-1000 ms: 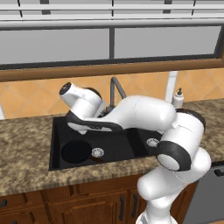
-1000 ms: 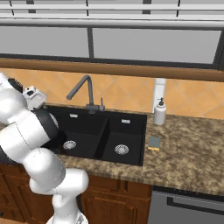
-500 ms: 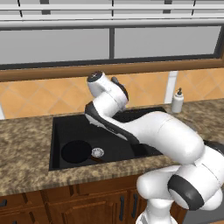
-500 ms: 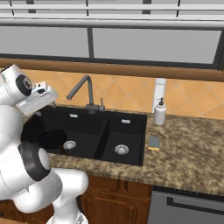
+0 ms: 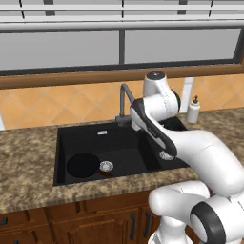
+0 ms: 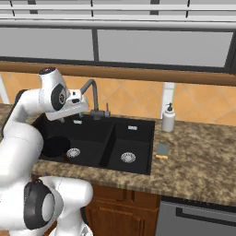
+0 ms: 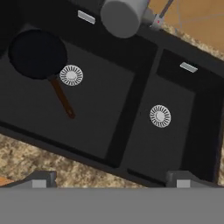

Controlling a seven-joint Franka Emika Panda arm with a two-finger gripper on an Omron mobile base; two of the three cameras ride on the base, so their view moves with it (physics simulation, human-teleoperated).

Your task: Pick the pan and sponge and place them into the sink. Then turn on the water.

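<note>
We see the pan (image 7: pixel 37 53) lying flat in the large basin of the sink (image 7: pixel 139 94), toward that basin's outer corner, its handle crossing beside the round silver drain (image 7: pixel 71 75); same pan (image 5: pixel 83 164) sits at the front left of the large basin in the left base view, and in the right base view (image 6: pixel 56 146). The sponge (image 6: pixel 162 150) rests on the counter (image 6: pixel 203 161), just beside the sink's right edge, near the soap dispenser (image 6: pixel 168 117). The gripper (image 7: pixel 111 178) hangs above the sink's front rim, its fingertips (image 7: pixel 41 178) spread wide apart, nothing between them. The faucet (image 6: pixel 92 94) rises at the sink's back edge; its spout end (image 7: pixel 123 16) sits over the large basin.
</note>
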